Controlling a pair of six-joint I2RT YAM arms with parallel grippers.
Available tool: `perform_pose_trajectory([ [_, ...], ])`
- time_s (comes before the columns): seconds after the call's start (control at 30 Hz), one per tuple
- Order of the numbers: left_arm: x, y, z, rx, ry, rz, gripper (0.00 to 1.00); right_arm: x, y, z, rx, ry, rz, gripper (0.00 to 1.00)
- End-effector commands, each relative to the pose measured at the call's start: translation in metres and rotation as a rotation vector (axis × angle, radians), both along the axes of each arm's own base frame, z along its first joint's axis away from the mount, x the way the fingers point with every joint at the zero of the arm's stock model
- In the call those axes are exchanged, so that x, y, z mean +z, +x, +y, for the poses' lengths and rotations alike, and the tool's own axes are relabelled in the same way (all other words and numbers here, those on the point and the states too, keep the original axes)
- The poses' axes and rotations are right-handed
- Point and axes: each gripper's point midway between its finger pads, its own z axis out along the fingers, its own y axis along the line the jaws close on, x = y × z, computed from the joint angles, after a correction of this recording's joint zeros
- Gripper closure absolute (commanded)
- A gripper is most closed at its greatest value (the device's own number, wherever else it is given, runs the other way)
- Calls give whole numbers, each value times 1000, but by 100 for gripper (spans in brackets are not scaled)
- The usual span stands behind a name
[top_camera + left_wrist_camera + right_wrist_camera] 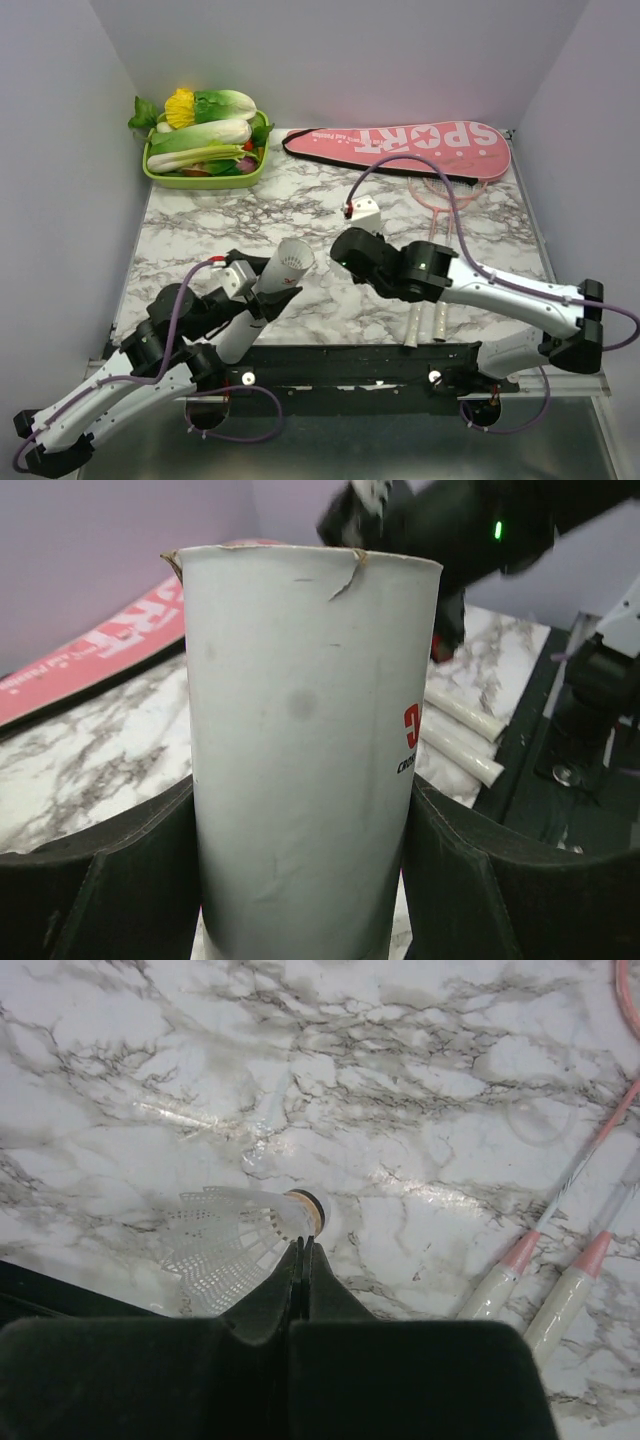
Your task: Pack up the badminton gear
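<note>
Jaws of my right gripper [301,1252] are pressed together, apparently pinching the shuttlecock [235,1245] by its skirt beside the cork, while my left gripper [300,880] clamps the white tube [300,680] tilted, mouth presented for loading, rackets [515,1280] lying nearby.

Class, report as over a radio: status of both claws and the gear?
Left claw clamped on white cardboard tube. Right claw shut, pinching white plastic shuttlecock. Nothing between them.
</note>
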Motion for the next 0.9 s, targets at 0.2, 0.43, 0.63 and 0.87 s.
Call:
perform_pose_trajectory([
  [0.2, -19, -22, -42, -247, 95, 63, 100, 89, 17, -49, 74, 220, -106, 99],
  [0.43, -30, -25, -50, -289, 128, 89, 100, 170, -11, -53, 253, 449, -166, 99],
  [0.63, -31, -31, -53, -327, 122, 86, 100, 190, -60, -28, 508, 589, -49, 99],
  [0.87, -30, -39, -56, -378, 116, 81, 100, 173, -92, -6, 694, 602, 107, 99],
])
